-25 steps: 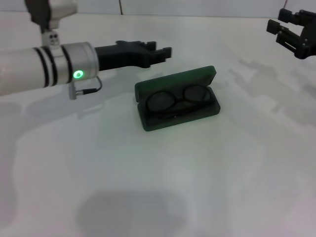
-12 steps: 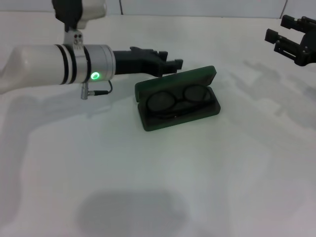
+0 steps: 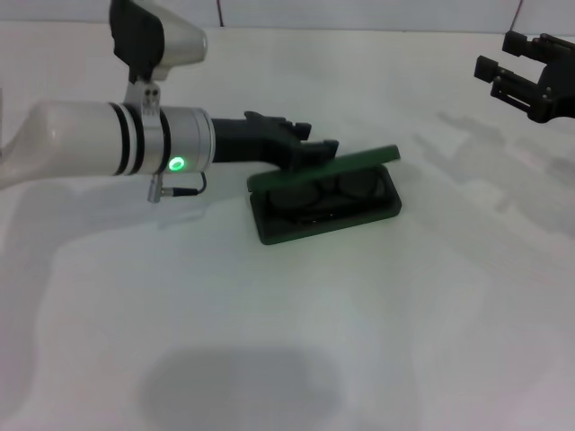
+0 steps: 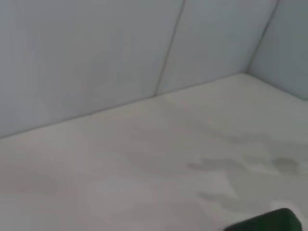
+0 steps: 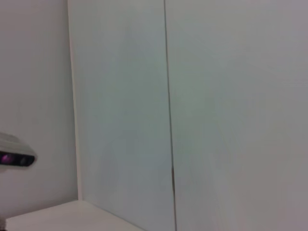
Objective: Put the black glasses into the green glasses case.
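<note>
With the black glasses (image 3: 316,193) already lying inside the green glasses case (image 3: 325,199) near the table's (image 3: 377,323) middle, the left gripper (image 3: 316,151), fingers part open and holding nothing, tips the half-lowered lid, which likely needs pressing shut, while the right gripper (image 3: 526,81) idles wide by the far right edge.

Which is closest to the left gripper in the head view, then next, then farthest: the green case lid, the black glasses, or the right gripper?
1. The lid of the green glasses case, right at the left gripper, half closed.
2. The black glasses, inside the case, just under the lid.
3. The right gripper, far off at the table's right back edge.
</note>
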Robot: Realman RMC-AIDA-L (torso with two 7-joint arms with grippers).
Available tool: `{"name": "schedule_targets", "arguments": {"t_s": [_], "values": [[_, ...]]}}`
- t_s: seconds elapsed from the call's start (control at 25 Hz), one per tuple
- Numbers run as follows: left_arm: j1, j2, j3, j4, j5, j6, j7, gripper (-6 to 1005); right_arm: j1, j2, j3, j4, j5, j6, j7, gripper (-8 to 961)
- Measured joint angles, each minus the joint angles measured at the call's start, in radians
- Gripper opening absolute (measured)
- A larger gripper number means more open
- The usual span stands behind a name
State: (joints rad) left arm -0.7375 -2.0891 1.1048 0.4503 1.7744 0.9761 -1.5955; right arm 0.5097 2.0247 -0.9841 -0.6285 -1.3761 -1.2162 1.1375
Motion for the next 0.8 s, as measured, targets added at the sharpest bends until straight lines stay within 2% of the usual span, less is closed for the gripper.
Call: {"name": "schedule_targets", "arguments": {"t_s": [0.16,0.4,0.52,0.6,0.72,0.76,0.8], "values": [[0.02,-0.006,0.032,0.0,-0.006,0.002,0.052,567,0.008,0.0,0.0,0.013,0.003,0.009,-0.002,539],[0.039,-0.013,0.034,-0.003,-0.018,0.003,0.137,568,0.021,0.0,0.001,0.03,0.003,0.013,-0.005,542],[0.061,-0.012,0.034,-0.003,-0.101,0.048,0.205,569,0.022,-0.002,-0.02,0.032,0.0,-0.016,-0.011,543],[0.1,-0.005,0.031,0.009,-0.203,0.16,0.311,569,0.022,-0.007,-0.066,0.028,-0.002,-0.056,-0.018,543],[0.189,0.006,0.025,0.045,-0.34,0.424,0.505,570,0.022,-0.016,-0.132,0.02,-0.004,-0.141,-0.021,545],[0.189,0.006,0.025,0.045,-0.34,0.424,0.505,570,0.023,-0.019,-0.139,0.021,-0.004,-0.167,-0.023,545],[0.259,0.015,0.024,0.09,-0.392,0.619,0.581,570,0.023,-0.022,-0.144,0.023,-0.006,-0.2,-0.024,545]]}}
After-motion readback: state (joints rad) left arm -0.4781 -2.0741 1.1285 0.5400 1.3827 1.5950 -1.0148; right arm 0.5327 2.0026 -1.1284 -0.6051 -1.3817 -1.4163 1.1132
